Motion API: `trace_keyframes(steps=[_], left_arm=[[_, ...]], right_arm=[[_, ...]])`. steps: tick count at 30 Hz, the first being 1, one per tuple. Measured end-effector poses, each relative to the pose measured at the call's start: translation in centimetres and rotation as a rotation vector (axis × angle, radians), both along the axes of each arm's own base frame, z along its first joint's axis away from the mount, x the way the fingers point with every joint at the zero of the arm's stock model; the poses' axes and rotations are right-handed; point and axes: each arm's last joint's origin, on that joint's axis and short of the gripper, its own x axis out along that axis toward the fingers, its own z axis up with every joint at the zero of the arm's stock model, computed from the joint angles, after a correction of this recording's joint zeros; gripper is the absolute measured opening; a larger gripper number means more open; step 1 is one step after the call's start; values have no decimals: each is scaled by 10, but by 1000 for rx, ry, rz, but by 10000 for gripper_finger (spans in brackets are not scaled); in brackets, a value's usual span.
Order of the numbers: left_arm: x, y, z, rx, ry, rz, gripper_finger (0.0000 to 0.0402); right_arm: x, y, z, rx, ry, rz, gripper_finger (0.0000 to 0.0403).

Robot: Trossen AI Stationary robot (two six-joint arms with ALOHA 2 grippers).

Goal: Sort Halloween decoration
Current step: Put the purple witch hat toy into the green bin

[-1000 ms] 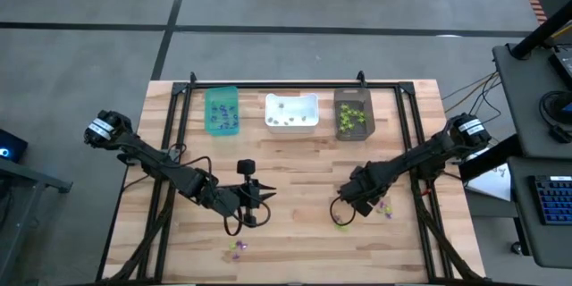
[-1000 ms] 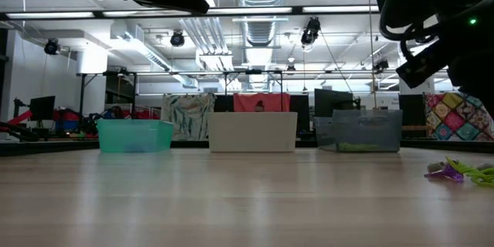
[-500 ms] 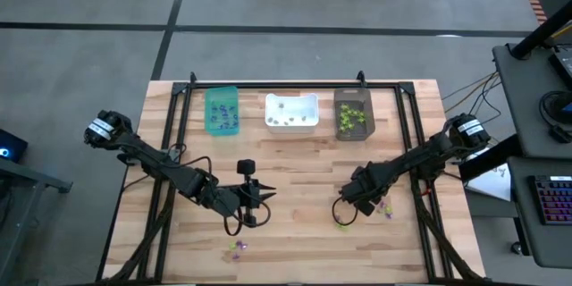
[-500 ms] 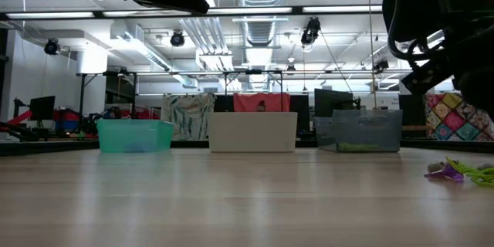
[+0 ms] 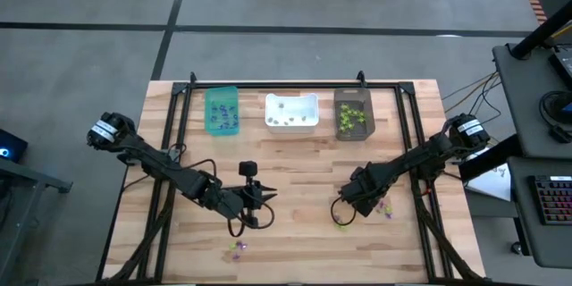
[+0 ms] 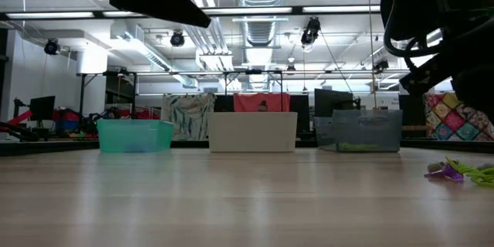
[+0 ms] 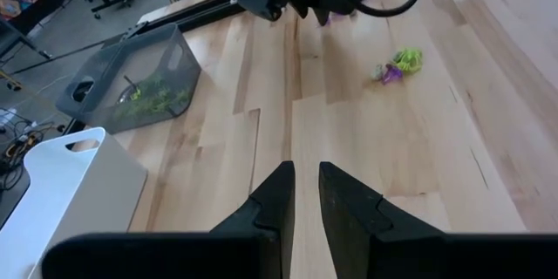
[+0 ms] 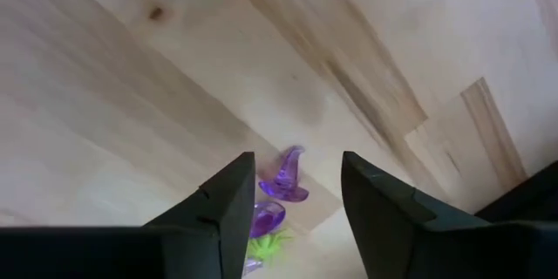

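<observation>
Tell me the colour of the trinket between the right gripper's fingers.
Purple trinket; the right wrist view shows it best.
</observation>
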Motion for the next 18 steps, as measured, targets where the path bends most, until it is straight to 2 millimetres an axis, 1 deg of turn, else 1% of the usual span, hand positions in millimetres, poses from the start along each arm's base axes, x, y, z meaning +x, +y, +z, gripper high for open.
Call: trace_keyframes(steps=[11,18], left_arm=[[0,0,0,-1,-1,0,39],[0,0,0,0,-1,0,39]], right_arm=[[-6,-2,-7,2,25,-21,156],[-8,-2,-18,26,-17,-22,141]])
